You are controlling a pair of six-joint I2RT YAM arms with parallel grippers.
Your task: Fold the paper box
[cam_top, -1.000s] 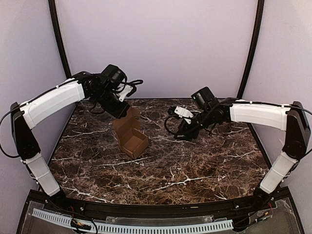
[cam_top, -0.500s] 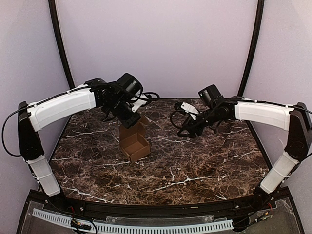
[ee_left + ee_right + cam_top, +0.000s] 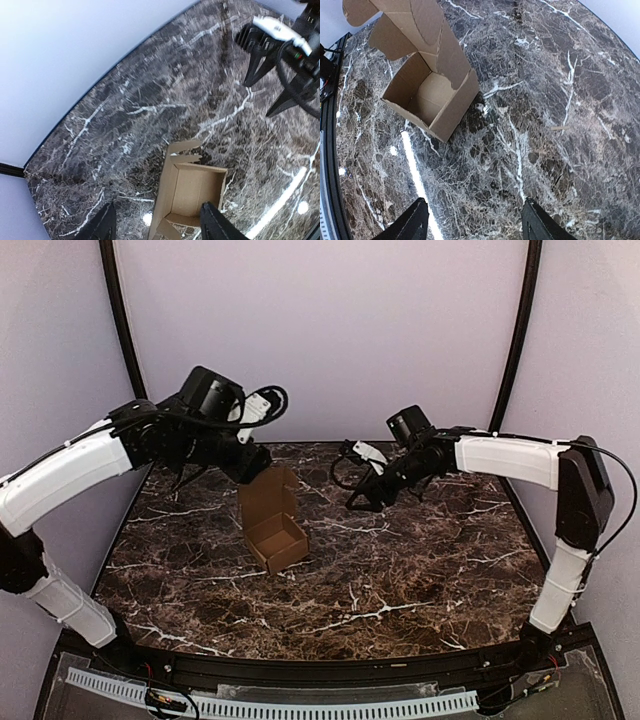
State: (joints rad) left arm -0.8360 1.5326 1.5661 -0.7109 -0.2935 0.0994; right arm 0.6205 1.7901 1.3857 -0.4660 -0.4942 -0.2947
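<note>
Paper box (image 3: 275,540) left of bench (image 3: 420,580) centre, tray open up, lid flap (image 3: 268,495) upright on far side for folding over; L gripper (image 3: 250,462) spread, empty, just behind flap, drawing back from it to the left; R gripper (image 3: 362,498) spread, empty, apart toward far edge.
</note>
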